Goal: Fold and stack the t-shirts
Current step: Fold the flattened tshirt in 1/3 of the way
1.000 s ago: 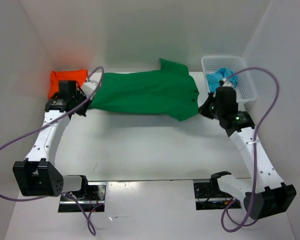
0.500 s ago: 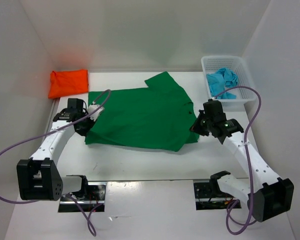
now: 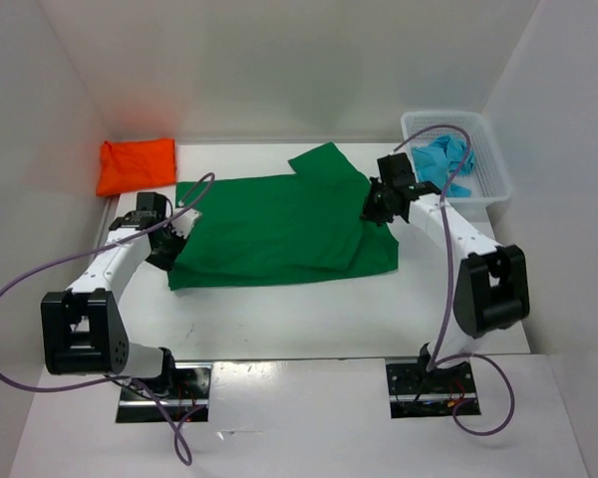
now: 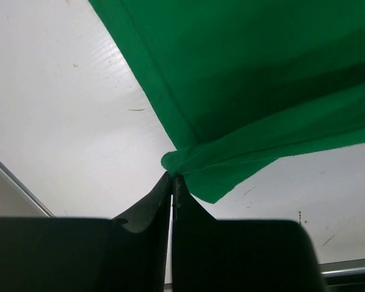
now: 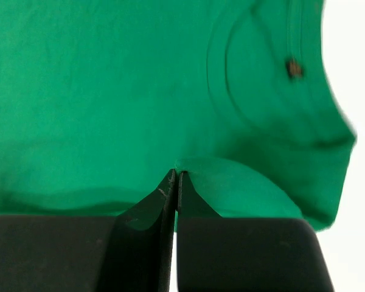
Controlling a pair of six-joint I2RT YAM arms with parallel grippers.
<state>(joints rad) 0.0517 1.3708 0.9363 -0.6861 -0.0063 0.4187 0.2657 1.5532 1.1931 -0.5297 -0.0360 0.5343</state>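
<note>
White table (image 3: 279, 304); green shirt (image 3: 269, 224) pinched by L gripper (image 3: 172, 246), R gripper (image 3: 373, 206).

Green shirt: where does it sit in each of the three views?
Top external: green shirt spread across the centre.
Left wrist: shirt fills the upper right, edge pinched in the left gripper.
Right wrist: shirt fills most of the frame.
Shared landmark: white table.

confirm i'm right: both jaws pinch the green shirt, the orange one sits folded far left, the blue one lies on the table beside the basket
Wrong on the blue shirt: it lies inside the basket, as the top view shows. The rest holds.
</note>
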